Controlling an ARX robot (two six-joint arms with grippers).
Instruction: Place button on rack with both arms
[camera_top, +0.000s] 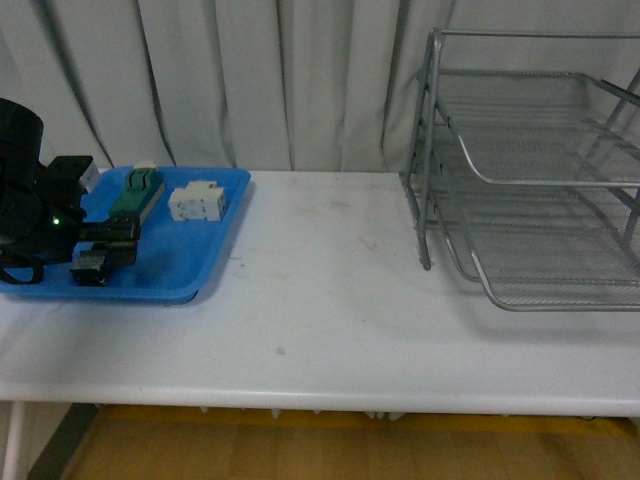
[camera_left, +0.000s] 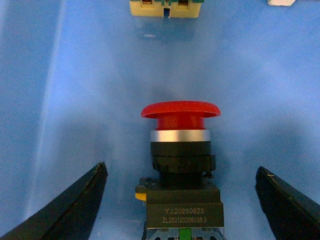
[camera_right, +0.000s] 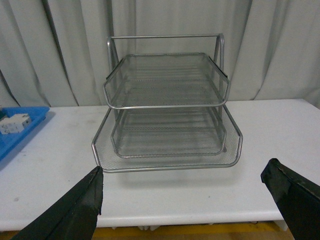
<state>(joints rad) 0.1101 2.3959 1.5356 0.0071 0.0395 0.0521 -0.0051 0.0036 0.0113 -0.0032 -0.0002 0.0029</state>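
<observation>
Black left arm (camera_top: 22, 180), green LED (camera_top: 55, 221), tapered black fingers (camera_left: 70, 207).

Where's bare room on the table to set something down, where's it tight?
Bare: the table between the blue tray and the rack; the rack's tiers too. Crowded: the tray, holding green block, white block, button, left gripper straddling it.

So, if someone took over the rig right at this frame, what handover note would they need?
Left gripper: open, fingers either side of the red mushroom-capped push-button with the black body, not closed on it.
Right gripper: open, holding nothing, facing the silver wire-mesh two-tier rack.
The button lies in the flat blue plastic tray at the white table's left; the rack stands at its right, visible tiers empty.
Done: left arm lined up on the button.
Left: grasp, lift, probably pass to the right arm, set it on a tier.
</observation>
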